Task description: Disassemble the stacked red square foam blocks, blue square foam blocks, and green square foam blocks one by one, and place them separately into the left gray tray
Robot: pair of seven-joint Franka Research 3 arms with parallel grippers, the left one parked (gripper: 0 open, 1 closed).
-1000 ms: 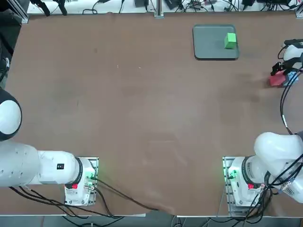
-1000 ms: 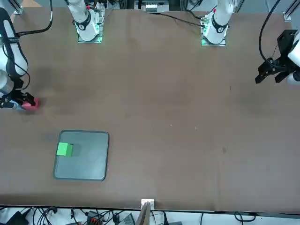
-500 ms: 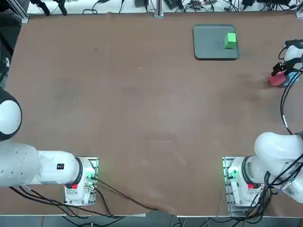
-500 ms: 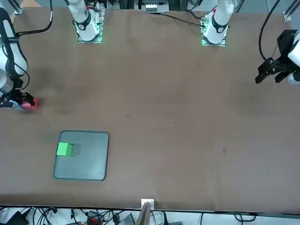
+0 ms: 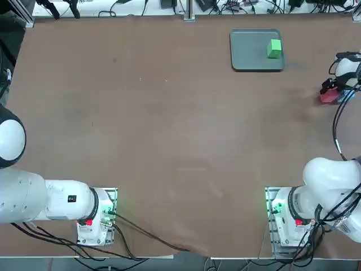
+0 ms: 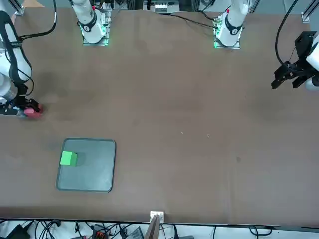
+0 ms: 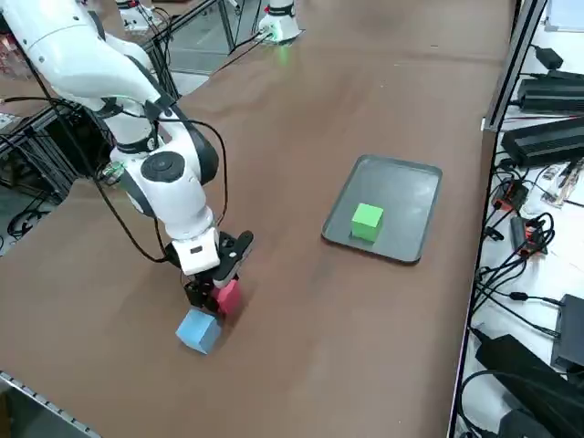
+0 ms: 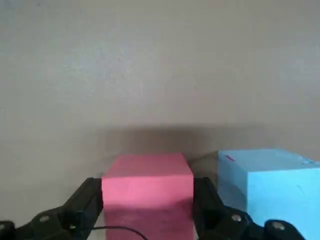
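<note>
Right gripper (image 8: 148, 200), fingers spread either side of the red cube (image 8: 148, 195); whether they press on it cannot be told. The blue cube (image 8: 272, 182) sits just beside the hand, outside the finger nearer to it. The tray (image 7: 415, 196), with the green cube (image 7: 367, 222) in it, lies well apart from the hand, farther out from the arm bases. For a sound grasp, the fingers should be centred, lowered evenly and closed squarely on the red faces, the outer finger kept clear of the blue cube, before any lift.
</note>
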